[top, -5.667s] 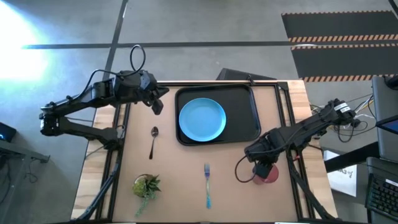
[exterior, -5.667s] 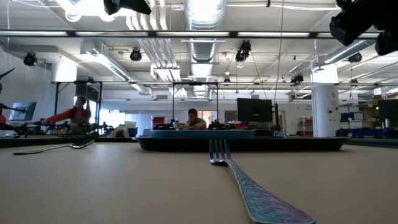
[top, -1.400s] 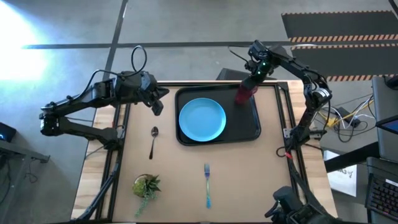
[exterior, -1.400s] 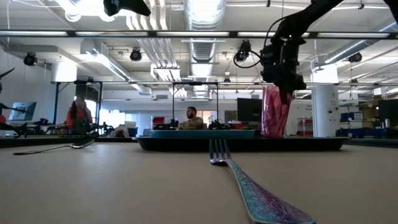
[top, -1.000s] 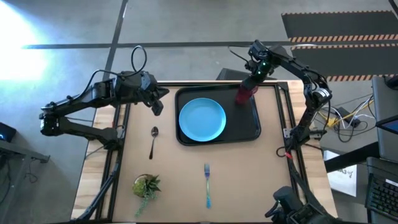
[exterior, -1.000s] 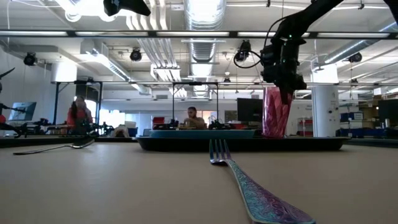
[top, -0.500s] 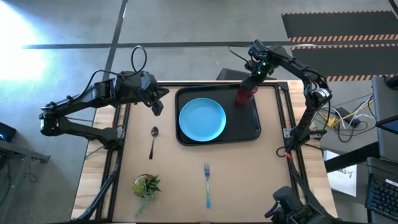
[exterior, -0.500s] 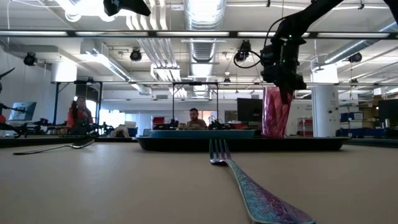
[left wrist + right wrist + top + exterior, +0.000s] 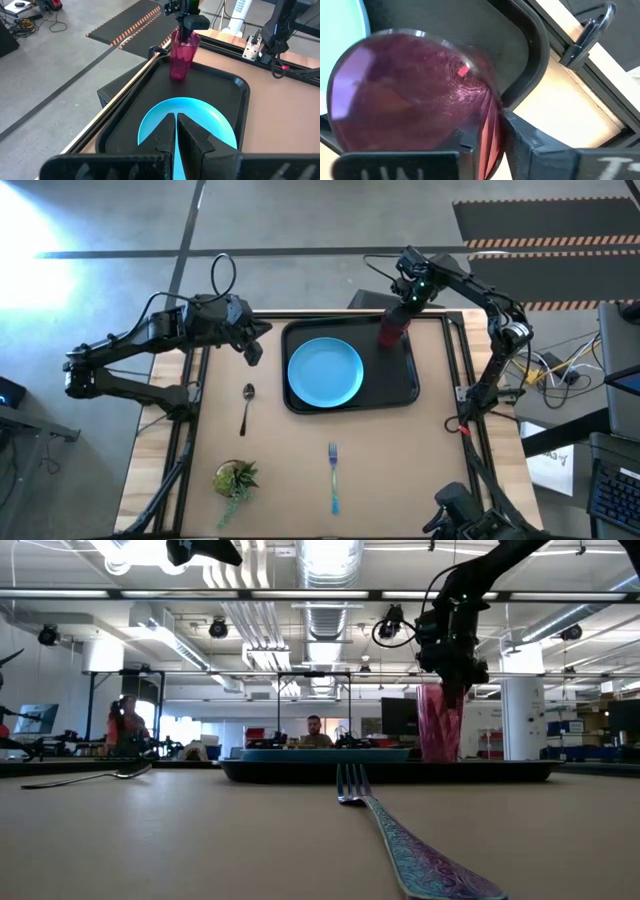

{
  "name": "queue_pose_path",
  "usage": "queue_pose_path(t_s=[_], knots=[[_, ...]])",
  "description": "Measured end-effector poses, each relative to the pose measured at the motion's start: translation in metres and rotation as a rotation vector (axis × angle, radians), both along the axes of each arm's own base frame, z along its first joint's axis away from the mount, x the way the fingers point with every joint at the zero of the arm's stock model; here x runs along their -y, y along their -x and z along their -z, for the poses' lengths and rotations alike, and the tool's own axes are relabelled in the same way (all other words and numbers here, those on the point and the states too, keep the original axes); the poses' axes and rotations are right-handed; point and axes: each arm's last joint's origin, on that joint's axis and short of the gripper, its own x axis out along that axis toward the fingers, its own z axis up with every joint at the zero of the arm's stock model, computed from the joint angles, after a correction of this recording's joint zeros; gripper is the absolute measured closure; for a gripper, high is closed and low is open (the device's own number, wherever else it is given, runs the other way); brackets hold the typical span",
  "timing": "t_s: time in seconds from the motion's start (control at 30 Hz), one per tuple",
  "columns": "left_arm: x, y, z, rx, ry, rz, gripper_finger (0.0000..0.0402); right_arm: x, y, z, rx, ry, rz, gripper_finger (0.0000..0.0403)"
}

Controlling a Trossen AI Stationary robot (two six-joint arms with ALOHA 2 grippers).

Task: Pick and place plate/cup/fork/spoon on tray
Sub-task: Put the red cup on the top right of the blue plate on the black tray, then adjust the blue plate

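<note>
The dark-red cup (image 9: pixel 390 332) stands upright in the far right corner of the black tray (image 9: pixel 405 385), and my right gripper (image 9: pixel 403 308) is opening on it from above. The cup also shows in the low view (image 9: pixel 440 725) and the left wrist view (image 9: pixel 181 55). The light-blue plate (image 9: pixel 325 372) lies flat on the tray's left half. The fork (image 9: pixel 333 475) and the dark spoon (image 9: pixel 246 408) lie flat on the table. My left gripper (image 9: pixel 252 350) hovers shut and empty beside the tray's far left corner. My right gripper straddles the cup's wall at the rim (image 9: pixel 487 127), one finger inside the cup and one finger (image 9: pixel 522 145) outside. The fingers come from above, pointing down. The cup is upright with its base at the tray floor (image 9: pixel 178 77); whether it rests there I cannot tell.
A small green potted plant (image 9: pixel 235 480) stands near the table's front left corner. Bare tabletop lies to the right of the tray and in front of it. People sit in the room beyond the table's far edge.
My right gripper has carried the cup from the table's front right to the tray's far right corner and is now opening. The cup now stands straighter than before.
</note>
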Motion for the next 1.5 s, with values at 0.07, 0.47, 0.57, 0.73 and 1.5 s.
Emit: queue_pose_path(t_s=[0.07, 0.47, 0.57, 0.73, 1.5], knots=[[0.0, 0.0, 0.0, 0.0, 0.0, 0.0, 0.0402, 0.0, 0.0, 0.0, 0.0, 0.0, 0.0, 0.0328], [0.0, 0.0, 0.0, 0.0, 0.0, 0.0, 0.0402, 0.005, -0.004, -0.024, 0.06, 0.083, 0.002, 0.0293], [0.0, 0.0, 0.0, -0.001, 0.0, 0.0, 0.0402, 0.005, -0.006, -0.041, 0.097, 0.123, 0.013, 0.0294], [-0.001, -0.005, 0.005, -0.021, 0.006, 0.0, 0.0402, -0.005, -0.009, -0.08, 0.173, 0.224, -0.014, 0.0296], [-0.022, -0.177, 0.206, -0.155, 0.274, 0.229, 0.0402, -0.184, 0.019, -0.264, 0.815, 0.584, -0.32, 0.0394]])
